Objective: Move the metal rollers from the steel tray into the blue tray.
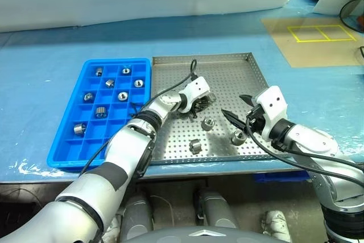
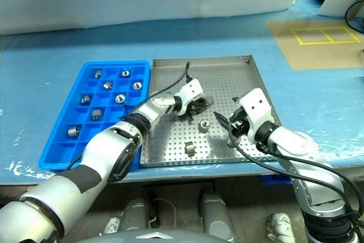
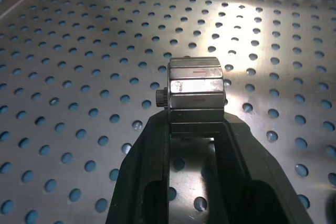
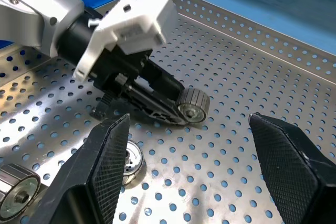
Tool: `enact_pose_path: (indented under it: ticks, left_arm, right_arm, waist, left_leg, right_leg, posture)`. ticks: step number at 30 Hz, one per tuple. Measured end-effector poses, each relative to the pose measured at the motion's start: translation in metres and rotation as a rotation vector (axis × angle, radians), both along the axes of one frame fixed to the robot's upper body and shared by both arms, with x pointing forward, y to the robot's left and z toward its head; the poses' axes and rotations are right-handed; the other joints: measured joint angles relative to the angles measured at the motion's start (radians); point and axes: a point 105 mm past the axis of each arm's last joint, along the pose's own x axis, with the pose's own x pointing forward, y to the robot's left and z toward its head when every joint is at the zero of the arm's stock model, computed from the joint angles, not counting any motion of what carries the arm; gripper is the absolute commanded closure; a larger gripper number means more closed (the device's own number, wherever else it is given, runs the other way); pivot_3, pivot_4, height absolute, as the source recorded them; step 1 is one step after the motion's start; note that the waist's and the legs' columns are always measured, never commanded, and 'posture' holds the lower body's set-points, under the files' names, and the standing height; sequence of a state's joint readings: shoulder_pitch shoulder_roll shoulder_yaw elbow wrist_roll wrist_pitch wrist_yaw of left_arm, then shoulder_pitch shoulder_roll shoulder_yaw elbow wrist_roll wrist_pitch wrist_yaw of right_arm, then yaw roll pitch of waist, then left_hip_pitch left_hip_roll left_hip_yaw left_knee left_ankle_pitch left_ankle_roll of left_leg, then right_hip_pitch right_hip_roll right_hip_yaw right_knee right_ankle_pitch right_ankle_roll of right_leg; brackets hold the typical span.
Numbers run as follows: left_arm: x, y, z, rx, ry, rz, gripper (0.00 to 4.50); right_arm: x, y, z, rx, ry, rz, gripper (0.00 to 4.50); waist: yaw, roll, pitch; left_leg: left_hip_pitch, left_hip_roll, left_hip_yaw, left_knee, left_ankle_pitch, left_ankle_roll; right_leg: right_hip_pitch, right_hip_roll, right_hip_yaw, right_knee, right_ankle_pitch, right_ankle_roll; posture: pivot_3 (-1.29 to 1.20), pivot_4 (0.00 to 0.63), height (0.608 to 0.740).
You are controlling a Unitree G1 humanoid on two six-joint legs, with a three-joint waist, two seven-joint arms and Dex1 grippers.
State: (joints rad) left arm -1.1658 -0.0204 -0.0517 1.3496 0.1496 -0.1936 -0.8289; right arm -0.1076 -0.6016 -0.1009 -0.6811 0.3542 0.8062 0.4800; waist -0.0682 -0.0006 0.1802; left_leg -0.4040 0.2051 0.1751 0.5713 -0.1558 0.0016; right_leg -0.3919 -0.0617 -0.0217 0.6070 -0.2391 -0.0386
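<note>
— Where blue sheeting covers the workbench (image 1: pixel 51 55), sitting side by side: bright blue plastic compartment tray (image 1: pixel 62 153) at 9 o'clock, square perforated steel tray (image 1: pixel 227 66) touching it at 3. Beyond, a white wall; at 1 o'clock a tan mat with a yellow taped rectangle (image 1: pixel 320 32).

— And the small silvery hollow metal rollers?

— Eight lying in separate blue compartments, e.g. (image 1: pixel 123 96). Three loose on the steel floor: (image 1: pixel 207 123), (image 1: pixel 195 146), (image 1: pixel 238 137).

— Grippers?

— Left gripper (image 2: pixel 200 105) over mid-tray, pinching a fourth roller (image 3: pixel 195 90). Seen up close from the left wrist: faceted side, clamped between both black fingers (image 3: pixel 144 171). From the right wrist: same roller end-on, hollow core visible, whether touching the floor unclear. Right gripper (image 1: pixel 238 109) at 4 o'clock, jaws spread wide, holding nothing.
</note>
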Motion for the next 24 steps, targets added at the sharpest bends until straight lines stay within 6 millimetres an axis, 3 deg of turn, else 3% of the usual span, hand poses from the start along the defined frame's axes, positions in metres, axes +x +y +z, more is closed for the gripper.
enact_pose_path:
  ticks: [5,7,11,17,20,24]
  left_arm:
    - [0.010,0.019,0.071,-0.175,-0.070,-0.093,3.65]
    - [0.013,0.033,0.090,-0.189,-0.105,-0.111,3.65]
    - [0.019,0.072,0.109,-0.241,-0.101,-0.076,3.65]
    - [0.020,0.155,0.148,-0.266,-0.132,0.015,3.65]
    - [0.010,0.186,0.151,-0.231,-0.153,0.024,3.65]
    - [-0.013,0.219,0.122,-0.193,-0.080,0.049,3.65]
  right_arm:
    - [0.007,0.008,0.008,0.006,-0.022,0.054,0.78]
    - [0.011,0.013,0.011,0.003,-0.025,0.092,0.78]
    - [0.022,0.031,0.018,0.001,-0.035,0.208,0.78]
    - [0.038,0.071,0.032,0.007,-0.067,0.431,0.78]
    - [0.044,0.091,0.033,0.018,-0.068,0.522,0.78]
    - [0.049,0.113,0.030,0.023,-0.065,0.634,0.78]
  waist:
    - [0.003,0.000,0.000]
    - [0.003,0.000,0.000]
    - [0.007,0.001,0.001]
    - [0.038,0.001,0.002]
    - [0.073,0.001,0.002]
    - [0.120,0.001,0.002]
  left_leg:
    - [0.001,0.000,0.000,-0.002,0.000,0.000]
    - [0.001,0.000,0.000,-0.002,0.000,0.000]
    - [0.000,0.000,0.000,-0.005,0.001,-0.002]
    - [-0.001,0.001,0.000,-0.009,0.003,-0.005]
    - [-0.001,0.001,0.000,-0.011,0.003,-0.006]
    - [-0.006,0.003,0.000,-0.010,0.006,-0.010]
  right_leg:
    - [-0.001,-0.001,0.000,0.000,0.000,0.000]
    - [-0.001,0.000,0.000,0.000,0.000,0.000]
    - [-0.004,0.000,0.001,0.001,0.000,0.000]
    - [-0.009,0.001,0.000,0.006,0.000,-0.002]
    - [-0.011,0.000,-0.001,0.009,-0.002,-0.004]
    - [-0.017,-0.001,-0.004,0.015,-0.004,-0.007]
  posture:
    - [-0.47,0.150,0.740]
    - [-0.44,0.150,0.740]
    - [-0.33,0.150,0.740]
    - [-0.15,0.150,0.740]
    - [-0.04,0.150,0.740]
    - [0.08,0.150,0.740]
